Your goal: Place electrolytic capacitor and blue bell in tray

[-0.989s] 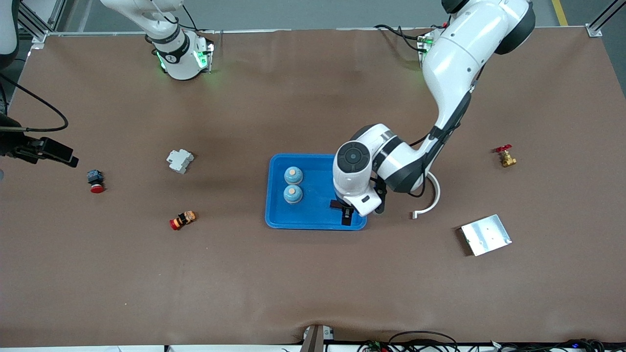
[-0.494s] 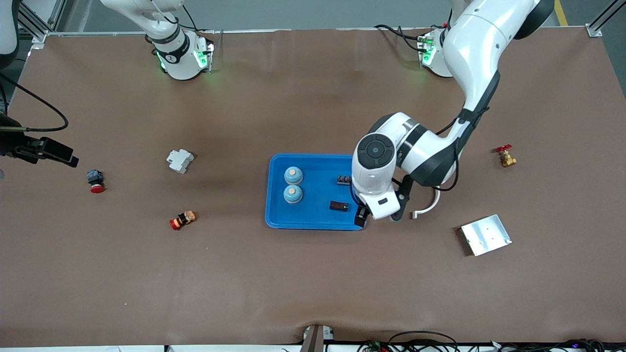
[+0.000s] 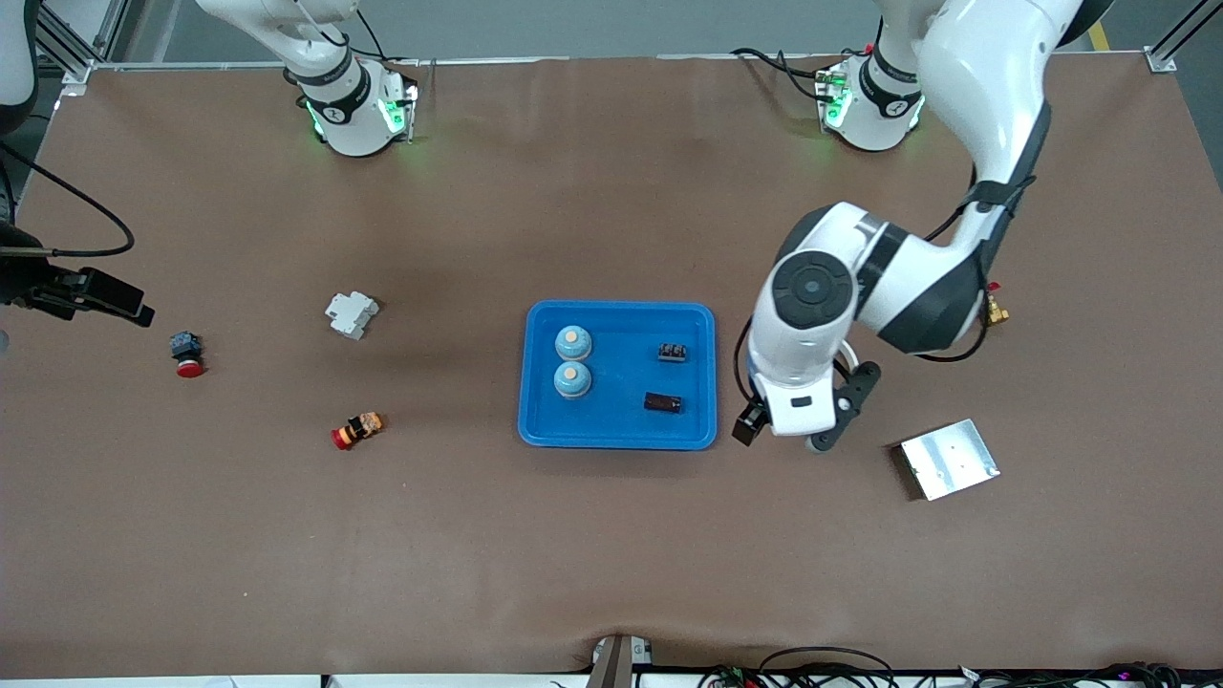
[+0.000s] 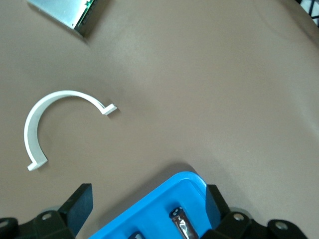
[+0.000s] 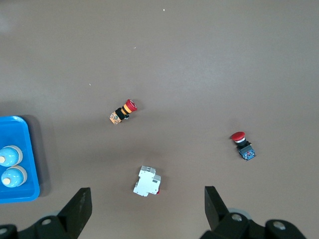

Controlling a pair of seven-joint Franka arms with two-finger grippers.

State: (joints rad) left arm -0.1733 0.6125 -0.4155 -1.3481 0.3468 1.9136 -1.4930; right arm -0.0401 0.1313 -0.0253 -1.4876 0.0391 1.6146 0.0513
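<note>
The blue tray (image 3: pixel 626 382) lies mid-table. In it are two blue bells (image 3: pixel 572 341) (image 3: pixel 572 379), a dark electrolytic capacitor and a small black block. My left gripper (image 3: pixel 755 426) is open and empty, up over the bare table just beside the tray's corner toward the left arm's end. In the left wrist view the left gripper (image 4: pixel 148 209) frames that tray corner (image 4: pixel 164 199) with a capacitor (image 4: pixel 183 226) lying inside. My right gripper (image 5: pixel 147 214) is open and empty, high over the table at the right arm's end; it is at the left edge of the front view.
A white circuit breaker (image 3: pixel 351 313), a red push button (image 3: pixel 186 354) and an orange-red button (image 3: pixel 357 429) lie toward the right arm's end. A silver plate (image 3: pixel 949 459), a brass valve (image 3: pixel 994 311) and a white C-shaped piece (image 4: pixel 37 119) lie toward the left arm's end.
My left gripper has let go of a capacitor in the tray, risen and moved off the tray toward the left arm's end. The capacitor stays in the tray.
</note>
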